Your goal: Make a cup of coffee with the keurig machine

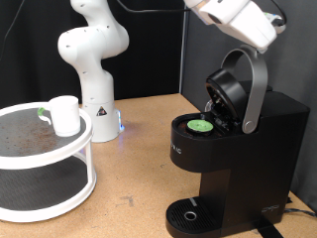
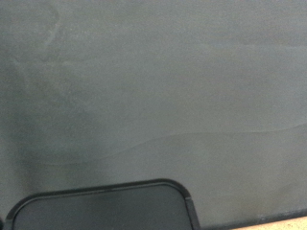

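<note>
The keurig machine [image 1: 233, 164] stands at the exterior view's right with its grey arched lid [image 1: 243, 89] raised. A pod with a green top [image 1: 201, 125] sits in the open chamber. The cup [image 1: 64, 114], white with a pale green handle, stands on the top tier of the white round rack [image 1: 45, 159] at the exterior view's left. The arm's white hand [image 1: 238, 20] is at the exterior view's top right, above the raised lid; its fingers do not show. The wrist view shows only a dark backdrop and the rounded black edge of the machine [image 2: 106, 206].
The robot's white base [image 1: 94, 69] stands at the back on the wooden table [image 1: 139, 169]. A dark curtain [image 1: 40, 50] hangs behind. The round drip tray [image 1: 188, 213] sits at the machine's foot with nothing on it.
</note>
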